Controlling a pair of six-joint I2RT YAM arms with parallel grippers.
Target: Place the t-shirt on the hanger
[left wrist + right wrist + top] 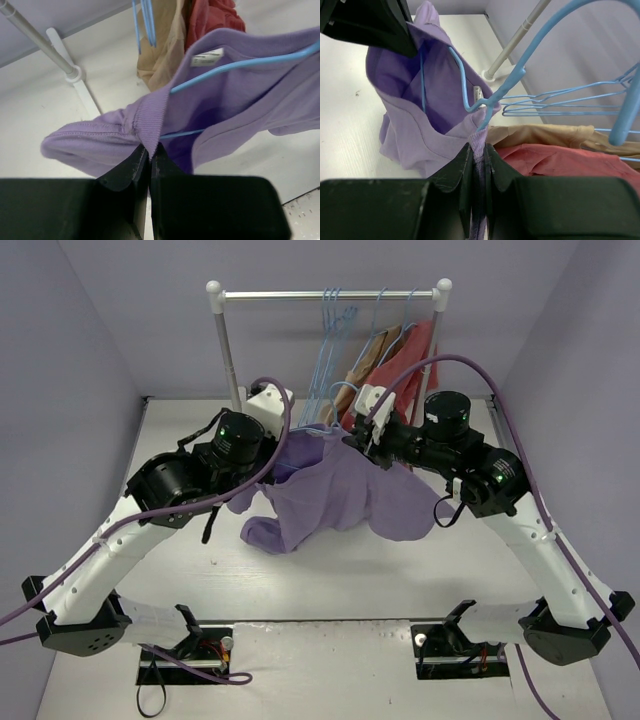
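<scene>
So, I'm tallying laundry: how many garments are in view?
3: the purple t-shirt held up in the middle; a tan garment and a red garment hanging on the rail behind it. Others may be hidden.

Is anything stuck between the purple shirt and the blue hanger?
Nothing visible. The hanger already sits inside the t-shirt neck opening, with the left gripper and right gripper both pinching the collar.
</scene>
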